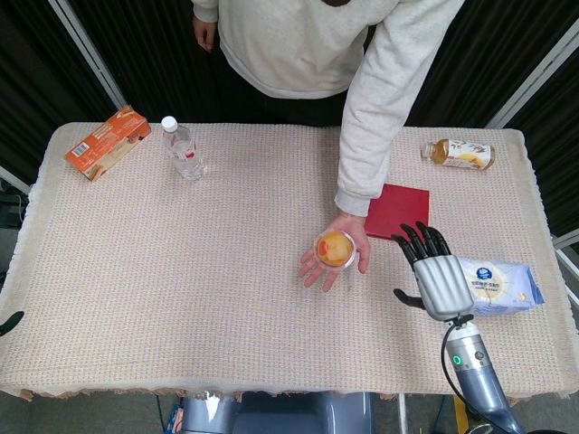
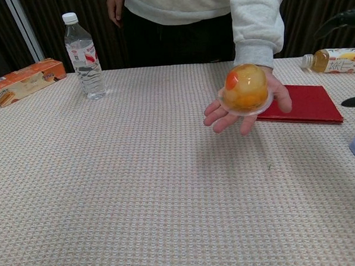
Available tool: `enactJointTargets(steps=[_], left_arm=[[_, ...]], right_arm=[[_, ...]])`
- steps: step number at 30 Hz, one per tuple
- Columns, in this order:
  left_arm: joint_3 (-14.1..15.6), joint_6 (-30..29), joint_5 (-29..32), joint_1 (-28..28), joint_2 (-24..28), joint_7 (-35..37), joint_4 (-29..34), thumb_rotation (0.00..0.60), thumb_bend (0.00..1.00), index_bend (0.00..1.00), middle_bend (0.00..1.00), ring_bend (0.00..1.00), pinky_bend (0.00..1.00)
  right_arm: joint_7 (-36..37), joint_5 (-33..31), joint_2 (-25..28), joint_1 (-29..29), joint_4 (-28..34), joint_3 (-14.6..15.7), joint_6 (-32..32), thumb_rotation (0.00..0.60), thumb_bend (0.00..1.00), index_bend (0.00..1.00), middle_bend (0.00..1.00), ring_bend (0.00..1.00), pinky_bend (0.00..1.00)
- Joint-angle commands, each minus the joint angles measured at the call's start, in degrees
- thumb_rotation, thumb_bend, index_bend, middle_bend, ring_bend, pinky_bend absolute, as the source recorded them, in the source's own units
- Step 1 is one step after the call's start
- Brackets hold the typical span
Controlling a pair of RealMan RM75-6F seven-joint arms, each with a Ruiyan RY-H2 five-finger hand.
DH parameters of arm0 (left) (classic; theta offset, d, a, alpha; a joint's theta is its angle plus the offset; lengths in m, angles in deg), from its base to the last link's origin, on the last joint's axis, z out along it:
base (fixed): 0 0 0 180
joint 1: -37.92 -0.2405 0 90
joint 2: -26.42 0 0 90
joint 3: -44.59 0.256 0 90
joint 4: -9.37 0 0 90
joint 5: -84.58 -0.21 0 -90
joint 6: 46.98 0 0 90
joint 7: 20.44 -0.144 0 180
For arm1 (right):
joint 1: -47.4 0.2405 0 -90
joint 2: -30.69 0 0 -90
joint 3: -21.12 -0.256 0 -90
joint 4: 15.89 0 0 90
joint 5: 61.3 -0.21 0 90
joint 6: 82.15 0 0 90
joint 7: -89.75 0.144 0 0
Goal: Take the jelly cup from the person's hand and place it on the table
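Observation:
The jelly cup (image 1: 335, 249) is a clear dome with orange and red fruit inside. It rests on the person's upturned palm (image 1: 318, 268) above the middle-right of the table, and also shows in the chest view as the jelly cup (image 2: 245, 89). My right hand (image 1: 436, 274) hovers just right of that palm, apart from it, fingers spread and holding nothing. Only its dark fingertips (image 2: 354, 101) reach the chest view's right edge. A dark tip of my left hand (image 1: 9, 322) peeks in at the head view's left edge; its fingers are hidden.
A red booklet (image 1: 400, 212) lies behind the palm. A blue-white packet (image 1: 502, 285) sits just right of my right hand, a drink bottle (image 1: 460, 154) lies far right. A water bottle (image 1: 184, 149) and an orange box (image 1: 107, 142) stand far left.

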Motion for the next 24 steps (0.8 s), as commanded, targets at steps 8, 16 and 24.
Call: enactJointTargets(steps=[8, 16, 24], left_arm=[[0.0, 0.1, 0.1, 0.0, 0.2, 0.4, 0.2, 0.6, 0.0, 0.02, 0.0, 0.0, 0.0], [0.0, 0.4, 0.3, 0.0, 0.3, 0.5, 0.3, 0.6, 0.0, 0.02, 0.0, 0.0, 0.0], [0.0, 0.4, 0.2, 0.0, 0.5, 1.1, 0.5, 0.6, 0.0, 0.03, 0.0, 0.0, 0.0]], right_arm=[[-10.7, -16.9, -4.9, 8.5, 4.2, -5.8, -6.2, 0.6, 0.11, 0.17, 0.08, 0.01, 0.14], [-18.3, -24.4, -11.3, 13.9, 1.1, -5.6, -5.5, 0.6, 0.12, 0.17, 0.08, 0.01, 0.14], [-20.4, -26.8, -15.6, 17.1, -2.0, -5.9, -4.1, 0.6, 0.14, 0.21, 0.12, 0.04, 0.15]])
